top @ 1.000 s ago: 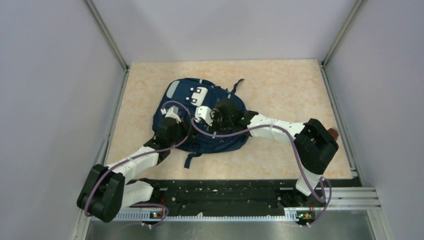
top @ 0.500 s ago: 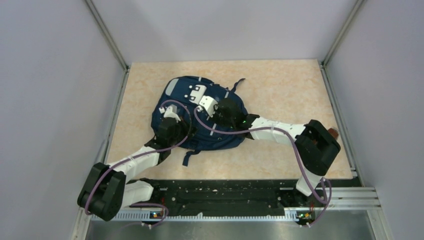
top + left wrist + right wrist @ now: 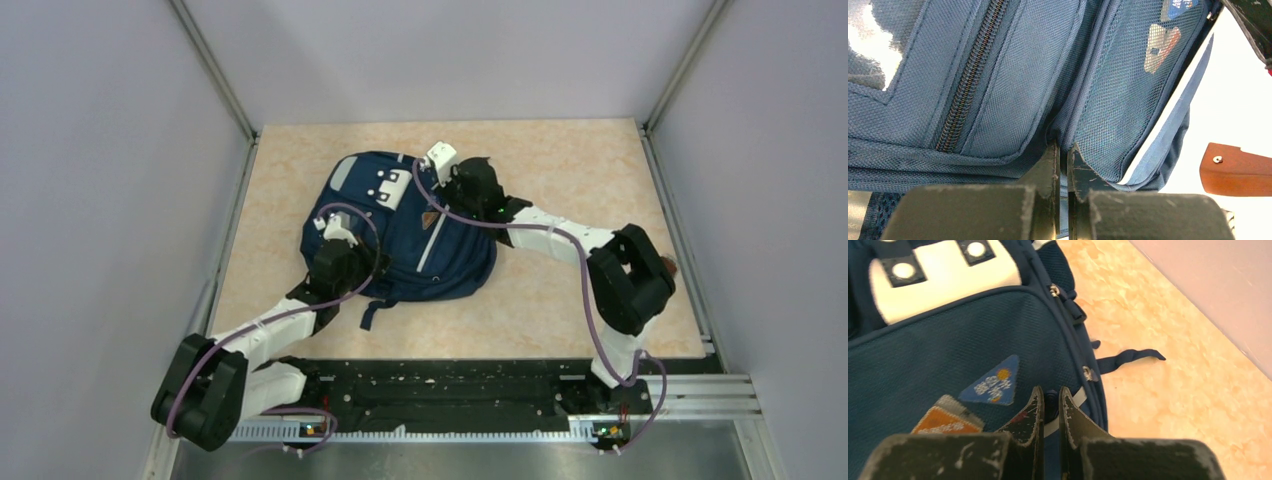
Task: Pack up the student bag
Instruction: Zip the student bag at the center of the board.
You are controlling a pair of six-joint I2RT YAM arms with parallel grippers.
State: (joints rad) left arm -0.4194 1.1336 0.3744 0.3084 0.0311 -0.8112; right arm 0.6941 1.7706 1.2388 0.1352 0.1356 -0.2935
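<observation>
My left claw is pinched shut on the student bag, with a fold of navy fabric caught between the tips where a front pocket meets the front panel with the emblems. A closed zip runs up the pocket just to the left of it. My right claw is closed as well, nipping a small dark blue bit of the bag at its far right edge, just beside the triangular emblem and below the white patch. The bag lies flat between my two arms, front side up, with its top toward the right. It rests on the pale marbled desk, which is boxed in by plain grey walls.
</observation>
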